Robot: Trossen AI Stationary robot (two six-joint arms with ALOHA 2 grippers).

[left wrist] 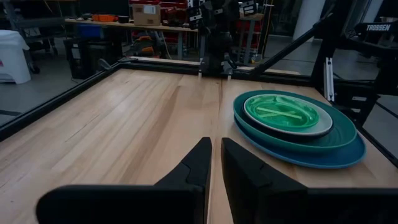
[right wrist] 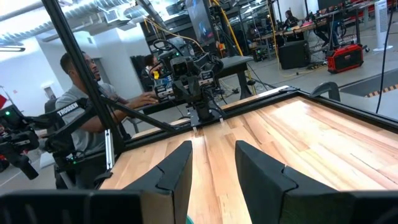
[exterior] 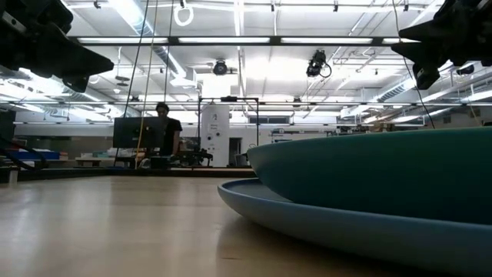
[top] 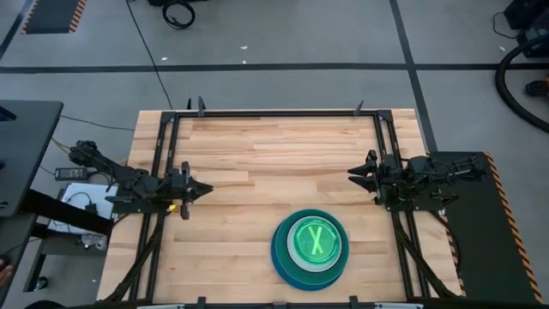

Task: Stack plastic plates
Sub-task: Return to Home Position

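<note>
The plastic plates stand in one stack point(top: 310, 245) near the table's near edge, right of centre. A large blue plate point(left wrist: 298, 158) lies at the bottom on the wood, a teal plate point(left wrist: 339, 132) on it, then a white rim point(left wrist: 292, 132), and a translucent lime-green plate point(left wrist: 280, 112) with a pale cross on top. Black and cyan plates are hidden. My left gripper point(top: 206, 188) hovers at the table's left side, shut, far from the stack. My right gripper point(top: 351, 174) hovers at the right side, open, beyond the stack's far side.
Dark metal frame rails point(top: 274, 112) run along the table's far, left and right sides. Bare wood point(top: 274, 163) spans the far half and the left half of the table. A person point(right wrist: 78, 93) sits beyond the table's left edge.
</note>
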